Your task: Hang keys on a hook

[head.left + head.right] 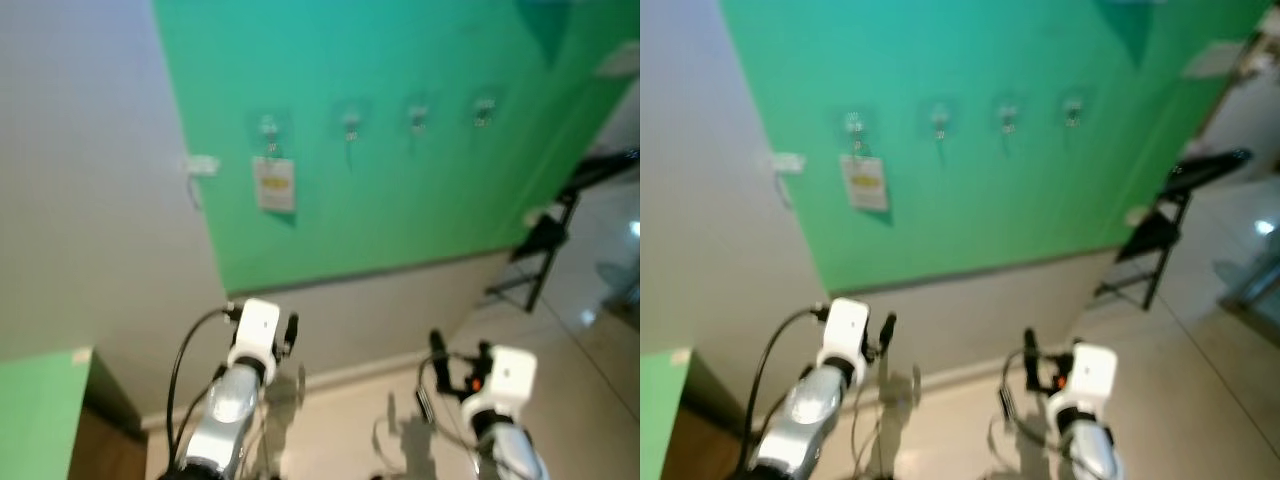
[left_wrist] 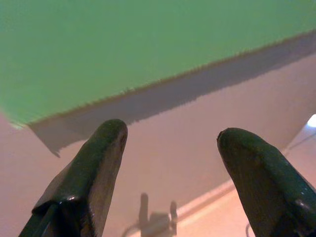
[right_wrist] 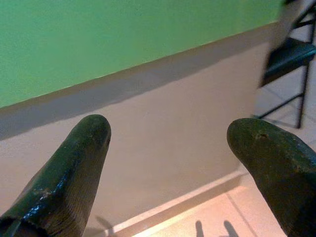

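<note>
A green board covers the upper wall (image 1: pixel 400 180), and a row of four small clear hooks (image 1: pixel 350 125) is stuck across it. From the hook furthest to the robot's left hangs a small bunch of keys (image 1: pixel 268 135) with a white tag (image 1: pixel 274 184) that carries a yellow patch; the tag lies flat against the board below its hook. The other three hooks are too blurred to tell what, if anything, is on them. Below the green the wall is pale grey (image 1: pixel 340 320) down to a skirting strip and a light tiled floor (image 1: pixel 580 370).

Both arms are raised low in front of the wall, well below the hooks. The left gripper (image 1: pixel 291 330) points forward and somewhat down toward the grey band, almost under the tag but well apart from it; in its wrist view the two black fingers (image 2: pixel 94 168) stand spread wide with nothing between them but wall. The right gripper (image 1: pixel 455 362) sits further toward the robot's right, also low, and its fingers (image 3: pixel 74 173) are likewise parted wide and hold nothing. The keys touch neither set of jaws.

A piece of white tape sits on the board's left edge, left of the tag. A black folding chair (image 1: pixel 545 240) stands at the right against the wall.
</note>
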`<state>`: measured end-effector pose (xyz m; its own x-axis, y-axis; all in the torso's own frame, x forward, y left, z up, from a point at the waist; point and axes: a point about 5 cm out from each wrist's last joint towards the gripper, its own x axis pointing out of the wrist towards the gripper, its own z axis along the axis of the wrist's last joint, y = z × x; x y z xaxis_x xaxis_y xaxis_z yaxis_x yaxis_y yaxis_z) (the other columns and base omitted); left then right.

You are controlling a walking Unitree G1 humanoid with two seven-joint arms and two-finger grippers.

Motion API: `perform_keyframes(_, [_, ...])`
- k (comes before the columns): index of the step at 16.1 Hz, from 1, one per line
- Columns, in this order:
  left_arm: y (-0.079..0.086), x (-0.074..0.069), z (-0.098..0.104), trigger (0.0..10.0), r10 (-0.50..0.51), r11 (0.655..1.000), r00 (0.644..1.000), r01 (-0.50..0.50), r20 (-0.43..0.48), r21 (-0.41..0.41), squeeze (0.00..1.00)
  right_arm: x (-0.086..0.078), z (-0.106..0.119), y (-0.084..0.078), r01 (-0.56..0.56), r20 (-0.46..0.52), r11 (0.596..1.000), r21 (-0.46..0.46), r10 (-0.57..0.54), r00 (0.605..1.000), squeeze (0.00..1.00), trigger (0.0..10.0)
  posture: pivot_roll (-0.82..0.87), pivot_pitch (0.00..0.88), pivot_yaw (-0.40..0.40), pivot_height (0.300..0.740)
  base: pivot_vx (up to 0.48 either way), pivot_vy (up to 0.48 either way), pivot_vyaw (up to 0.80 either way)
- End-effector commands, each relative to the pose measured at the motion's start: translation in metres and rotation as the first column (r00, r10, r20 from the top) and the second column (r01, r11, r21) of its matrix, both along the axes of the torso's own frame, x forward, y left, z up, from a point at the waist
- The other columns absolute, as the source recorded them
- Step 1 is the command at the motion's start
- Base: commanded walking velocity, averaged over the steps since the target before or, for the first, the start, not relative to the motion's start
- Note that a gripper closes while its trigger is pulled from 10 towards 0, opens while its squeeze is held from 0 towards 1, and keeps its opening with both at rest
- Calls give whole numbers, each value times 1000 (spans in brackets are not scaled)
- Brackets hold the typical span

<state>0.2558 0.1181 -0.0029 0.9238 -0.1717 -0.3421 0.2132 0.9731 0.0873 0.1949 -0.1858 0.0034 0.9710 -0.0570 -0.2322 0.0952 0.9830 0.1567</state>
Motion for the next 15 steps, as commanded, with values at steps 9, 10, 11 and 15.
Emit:
perform_keyframes(9, [-27,14,-1,10000,-54,998,998,53,36,33,0,22,16,-5,-124,31,990,-75,126,991,0,10000,-125,0,7,740,0,0,0])
perform_keyframes(10, [-26,16,-1,10000,-56,998,998,54,40,39,0,25,18,-1,-138,32,988,-70,141,990,0,10000,-124,0,13,740,0,0,0])
perform_keyframes(11, [-26,16,-1,10000,-56,998,998,54,40,39,0,25,18,-1,-138,32,988,-70,141,990,0,10000,-124,0,13,740,0,0,0])
perform_keyframes(15, [-23,18,-1,10000,-66,997,997,64,44,46,0,32,21,2,-141,33,988,-60,143,989,0,10000,-116,0,19,740,0,416,400])
